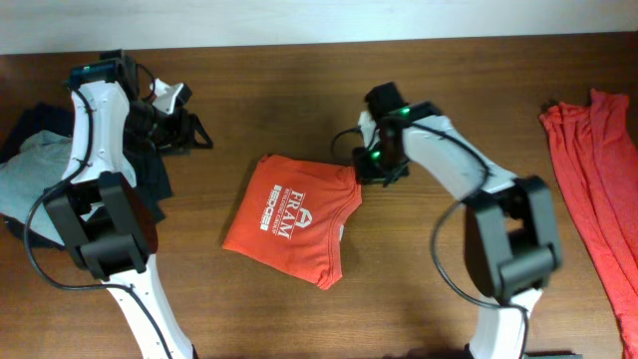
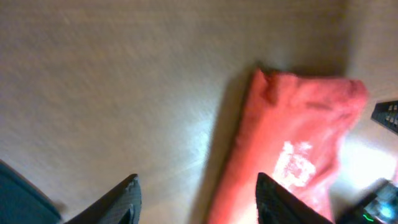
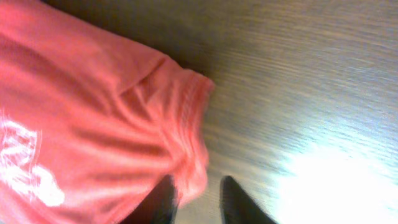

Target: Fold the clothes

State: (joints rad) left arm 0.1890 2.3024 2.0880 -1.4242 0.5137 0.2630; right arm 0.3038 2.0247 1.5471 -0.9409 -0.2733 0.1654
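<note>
The clothes, an orange-red T-shirt [image 1: 294, 217] with white lettering, lie folded in a compact shape on the middle of the wooden table [image 1: 299, 80]. My right gripper [image 1: 371, 170] is low at the shirt's upper right corner. In the right wrist view its fingers [image 3: 200, 200] stand a little apart, and the shirt's [image 3: 93, 112] hem edge lies loosely beside the left finger. My left gripper [image 1: 191, 132] hovers well to the left of the shirt. In the left wrist view its jaws [image 2: 198, 190] are wide apart with bare wood and the shirt's edge showing between them, and the shirt [image 2: 292, 143] continues behind the right jaw.
A pale grey tee [image 1: 30, 170] and dark navy garments [image 1: 150, 179] are piled at the left edge under the left arm. Another orange-red garment [image 1: 598, 179] lies stretched along the right edge.
</note>
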